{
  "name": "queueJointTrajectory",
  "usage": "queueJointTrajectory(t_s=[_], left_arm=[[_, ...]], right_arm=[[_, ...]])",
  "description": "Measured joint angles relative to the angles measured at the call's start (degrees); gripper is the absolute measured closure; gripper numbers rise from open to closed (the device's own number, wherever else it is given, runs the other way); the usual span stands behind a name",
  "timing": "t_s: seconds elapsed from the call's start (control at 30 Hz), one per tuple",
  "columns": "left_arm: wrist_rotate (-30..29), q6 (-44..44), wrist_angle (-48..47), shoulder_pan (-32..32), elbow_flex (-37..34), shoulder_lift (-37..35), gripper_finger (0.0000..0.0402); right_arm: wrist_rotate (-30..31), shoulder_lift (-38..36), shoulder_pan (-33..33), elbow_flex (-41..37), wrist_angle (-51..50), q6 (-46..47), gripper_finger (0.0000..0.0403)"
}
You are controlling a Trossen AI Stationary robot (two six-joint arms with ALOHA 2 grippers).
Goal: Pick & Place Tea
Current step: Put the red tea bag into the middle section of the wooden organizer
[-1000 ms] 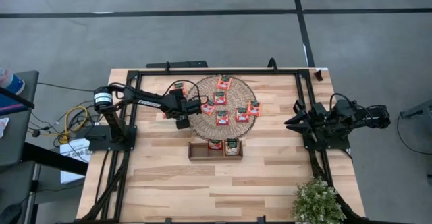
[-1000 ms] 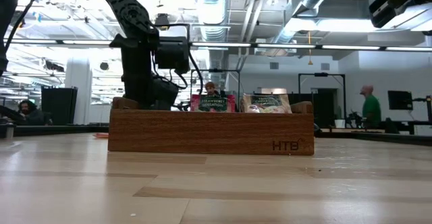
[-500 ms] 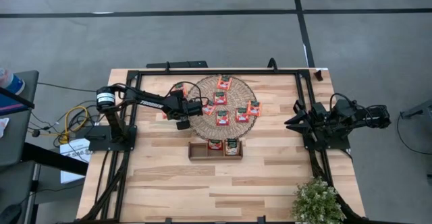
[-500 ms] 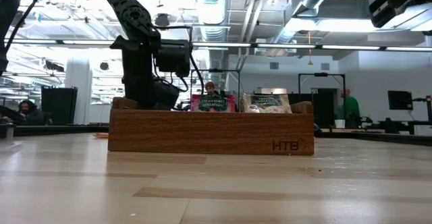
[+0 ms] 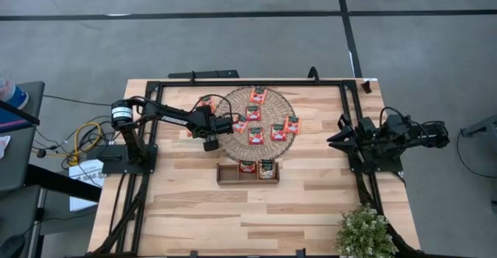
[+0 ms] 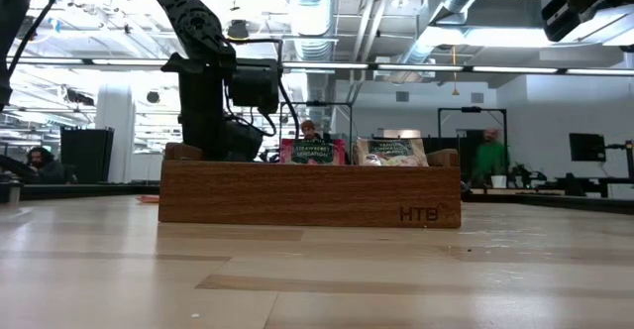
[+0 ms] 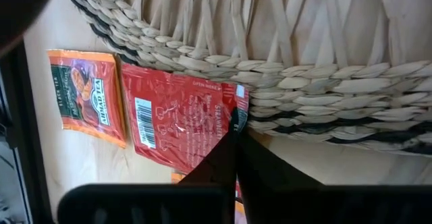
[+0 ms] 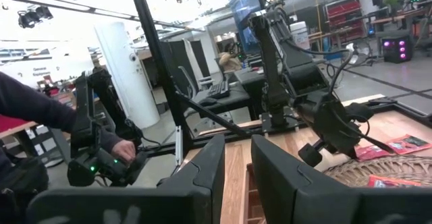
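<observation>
Fingers of my left gripper [image 7: 235, 126] pinch shut on a red tea packet [image 7: 182, 123] by the woven mat [image 5: 255, 123] near the table's far edge. My right gripper [image 5: 342, 140] waits at the right edge, fingers slightly apart.

The woven mat [image 5: 256, 123] lies mid-table with tea sachets [image 5: 255, 134] on it; the wooden tray [image 5: 248, 174], just before it, holds two sachets (middle and right compartments). The left gripper [image 5: 226, 123] sits at the mat's left edge; the right gripper [image 5: 338, 141] waits well right.
</observation>
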Motion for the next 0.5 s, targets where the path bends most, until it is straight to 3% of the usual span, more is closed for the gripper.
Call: queueJointTrajectory(t_s=[0.5], left_arm=[[-0.4,-2.6,-3.7,0.8,1.4,-5.8,0.0401]], right_arm=[[-0.1,0.0,0.0,0.0,0.0,0.0,0.0337]])
